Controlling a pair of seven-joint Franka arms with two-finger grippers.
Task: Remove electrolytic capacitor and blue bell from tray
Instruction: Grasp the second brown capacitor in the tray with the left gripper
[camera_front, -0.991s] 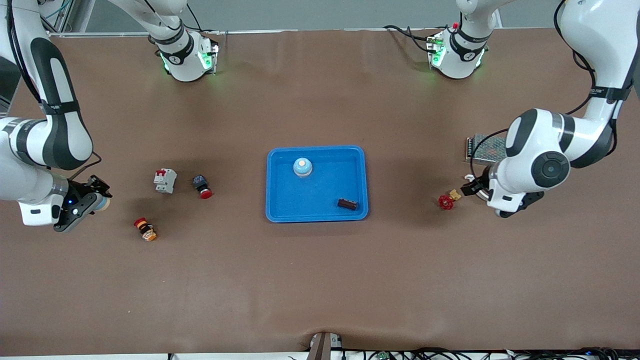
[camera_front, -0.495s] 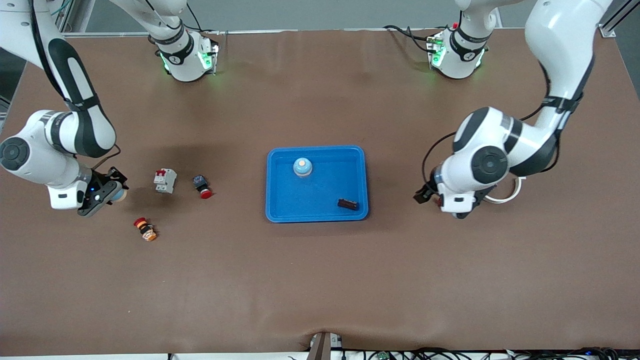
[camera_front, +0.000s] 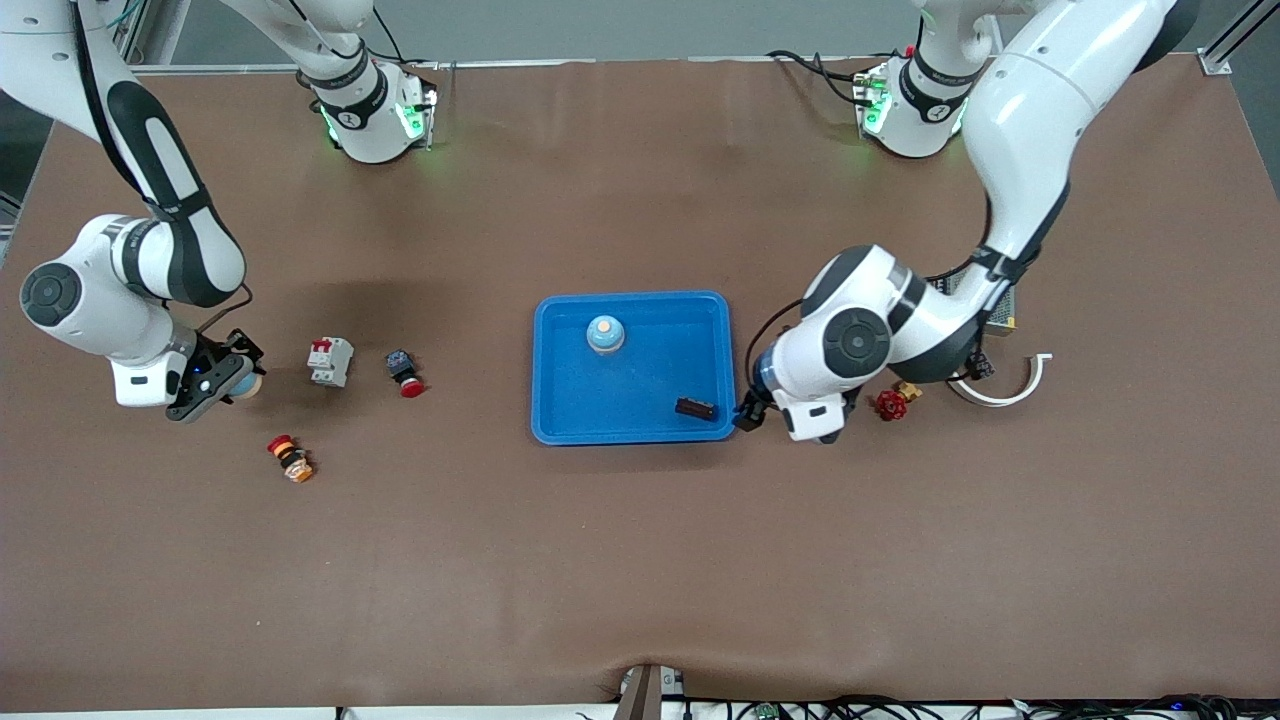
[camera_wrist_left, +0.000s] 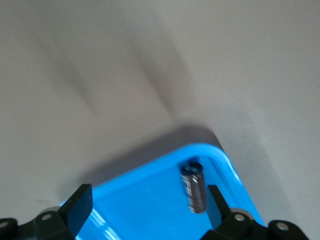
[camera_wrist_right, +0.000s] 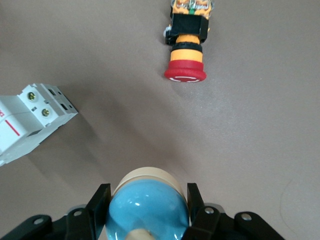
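**Left gripper arrives at the tray corner; right gripper carries a bell**

Left gripper (camera_front: 745, 415) now hangs at the edge of the shallow blue plastic tray (camera_front: 560, 400), at the corner toward the left arm's end of the table and nearer the front camera. A second ago it was over the small red valve handwheel (camera_front: 889, 404) well toward the left arm's end; half a second ago it was partway across. Its fingers (camera_wrist_left: 80, 206) stand apart with nothing between them, and in the left wrist view they frame the dark cylindrical capacitor (camera_wrist_left: 194, 187), which lies inside the tray just by that corner (camera_front: 695, 407). The capacitor has not shifted across the three frames.

Right gripper (camera_front: 222, 379) is clamped on a light-blue dome bell with a cream base (camera_wrist_right: 148, 202); in the front view only a sliver of it shows at the fingertips (camera_front: 247, 383). Over the last second this gripper has travelled from the table's edge toward the white circuit breaker with red switches (camera_front: 330, 360) and is now just beside it, apart from it. The red-capped emergency-stop button with orange body (camera_front: 289, 457) lies nearer the front camera, unmoved.

A second light-blue bell with a cream base (camera_front: 605, 333) stands upright in the tray, where it was before. A dark push button with a red cap (camera_front: 404, 372) rests between the breaker and the tray.
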